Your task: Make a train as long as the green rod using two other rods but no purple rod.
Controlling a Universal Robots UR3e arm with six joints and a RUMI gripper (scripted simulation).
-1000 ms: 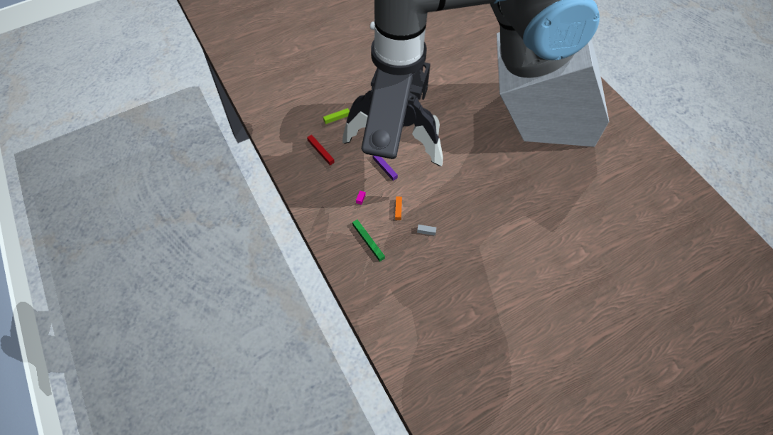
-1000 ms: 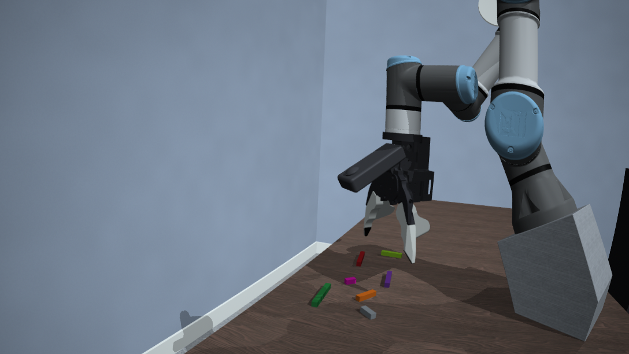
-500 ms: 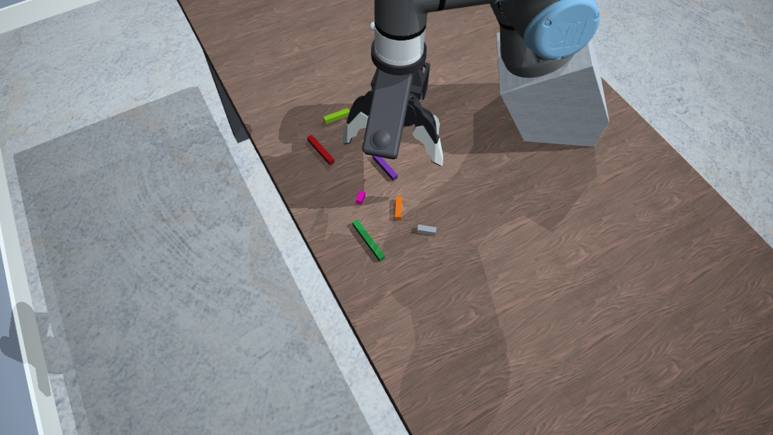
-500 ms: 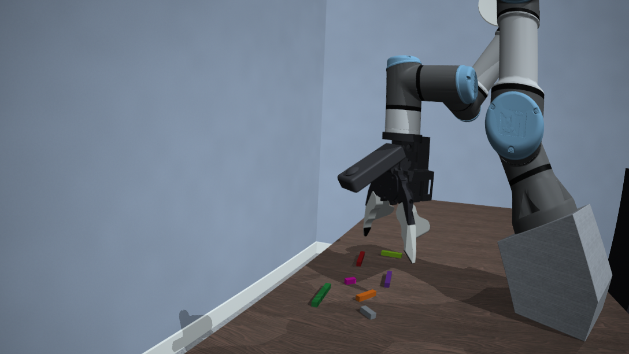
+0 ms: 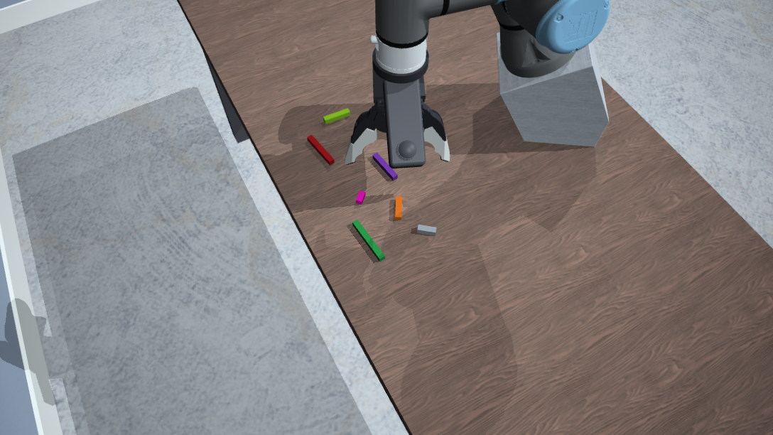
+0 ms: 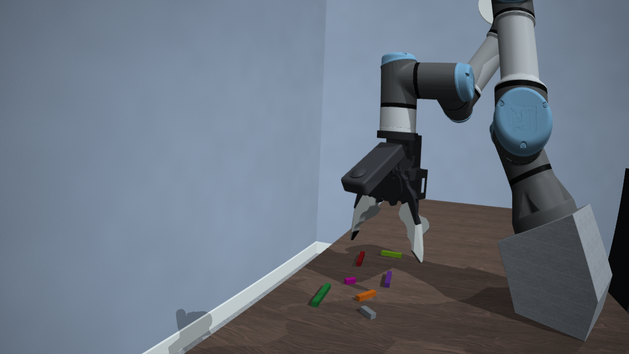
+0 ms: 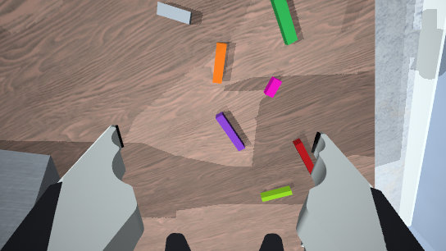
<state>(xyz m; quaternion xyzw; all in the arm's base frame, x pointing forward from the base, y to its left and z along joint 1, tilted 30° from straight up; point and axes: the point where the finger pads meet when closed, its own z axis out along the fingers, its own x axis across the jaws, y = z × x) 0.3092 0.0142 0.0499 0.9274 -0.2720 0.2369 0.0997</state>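
Here we go, left to right across the top view: out past the claw's left-hand finger lies the red rod (image 5: pixel 320 149) (image 6: pixel 360 258) (image 7: pixel 303 155), and the lime rod (image 5: pixel 337 116) (image 6: pixel 391 254) (image 7: pixel 276 193) sits outside that same finger, farther back. Then the magenta rod (image 5: pixel 360 197) (image 6: pixel 350 280) (image 7: pixel 274 87), ahead of the claw, and the green rod (image 5: pixel 368 239) (image 6: pixel 321 295) (image 7: pixel 284 22), the one to match, farther ahead on that side, well apart from the fingers. Now the claw (image 5: pixel 397 160) (image 6: pixel 387 250) (image 7: pixel 220 130) itself: spread wide, nothing in its grip! The purple rod (image 5: pixel 384 165) (image 6: pixel 388 279) (image 7: pixel 230 131) shows between its fingertips in the wrist view. The orange rod (image 5: pixel 398 208) (image 6: pixel 366 295) (image 7: pixel 220 62) lies ahead of the claw, the grey rod (image 5: pixel 426 230) (image 6: pixel 367 312) (image 7: pixel 174 13) beyond it, off to the right. No two rods meet end to end, so no train here!

Over to the exterior view, and it gives what the wrist view doesn't: both fingertips up in the air above the table (image 5: pixel 621 303) (image 6: pixel 439 325) (image 7: pixel 74 82). That view and the top one show the green rod whole; the wrist view cuts off its far end, and a finger hides part of the red.
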